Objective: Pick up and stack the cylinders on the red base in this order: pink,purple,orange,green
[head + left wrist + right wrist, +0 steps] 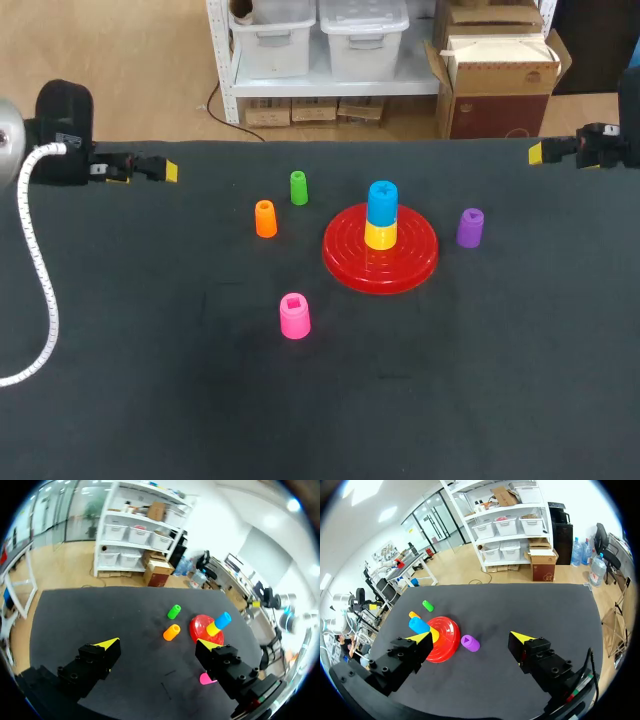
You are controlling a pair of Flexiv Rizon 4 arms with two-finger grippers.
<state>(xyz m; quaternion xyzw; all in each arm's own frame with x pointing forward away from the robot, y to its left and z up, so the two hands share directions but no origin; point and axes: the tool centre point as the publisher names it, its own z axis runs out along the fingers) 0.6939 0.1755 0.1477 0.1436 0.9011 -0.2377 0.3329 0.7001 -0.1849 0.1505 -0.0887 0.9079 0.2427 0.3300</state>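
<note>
The red base (408, 262) lies right of the table's middle, with a yellow cylinder (380, 236) and a blue one (382, 200) stacked on it. The pink cylinder (294, 316) stands in front of the base to the left, and the purple one (470, 227) stands to its right. Orange (265, 218) and green (298, 187) stand to its left. My left gripper (150, 170) hangs at the far left edge, open and empty (159, 643). My right gripper (556, 152) is at the far right edge, also open with nothing in it (471, 636). The purple cylinder (470, 644) lies well ahead of it.
The black tabletop (150, 380) carries nothing else. A white cable (40, 290) hangs along my left arm over the table's left side.
</note>
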